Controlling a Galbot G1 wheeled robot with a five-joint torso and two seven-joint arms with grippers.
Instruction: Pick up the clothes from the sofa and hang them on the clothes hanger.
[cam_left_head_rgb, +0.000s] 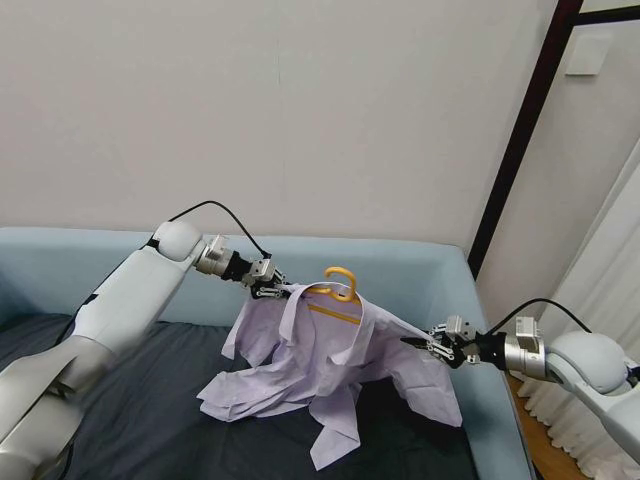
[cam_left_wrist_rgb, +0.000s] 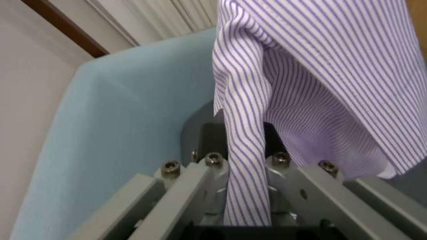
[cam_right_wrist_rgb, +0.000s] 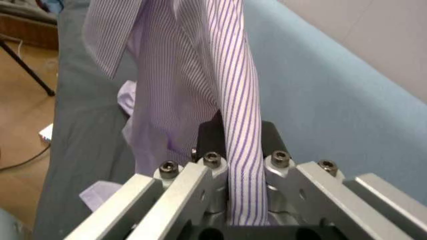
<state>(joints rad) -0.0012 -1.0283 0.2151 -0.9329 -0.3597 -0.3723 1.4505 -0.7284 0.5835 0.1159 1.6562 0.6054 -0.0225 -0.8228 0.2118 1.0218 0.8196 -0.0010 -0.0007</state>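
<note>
Sofa (cam_left_head_rgb: 420, 265) under held shirt (cam_left_head_rgb: 330, 370), white wall (cam_left_head_rgb: 300, 110) behind.

- Wall (cam_left_head_rgb: 300, 120): plain, off-white, spanning the background.
- Post (cam_left_head_rgb: 522, 140): dark and narrow. In the head view it slants down from the top right edge, with wall on both sides. The left wrist view shows it as a brown strip (cam_left_wrist_rgb: 63, 25).
- Fitting (cam_left_head_rgb: 588, 55): pale and rectangular, on the wall right of the post, near the top edge.
- Curtain (cam_left_head_rgb: 605, 280): white and pleated, at the far right, its hem close to the floor.
- Floor (cam_right_wrist_rgb: 27, 105): light brown wood.
- Rod (cam_right_wrist_rgb: 27, 68): thin and black, slanting down onto the floor.
- Cable (cam_right_wrist_rgb: 23, 160): thin and dark, lying in a loose curve on the floor.
- White object (cam_right_wrist_rgb: 45, 133): small and flat, on the floor just beside the cable; its kind is unclear.
</note>
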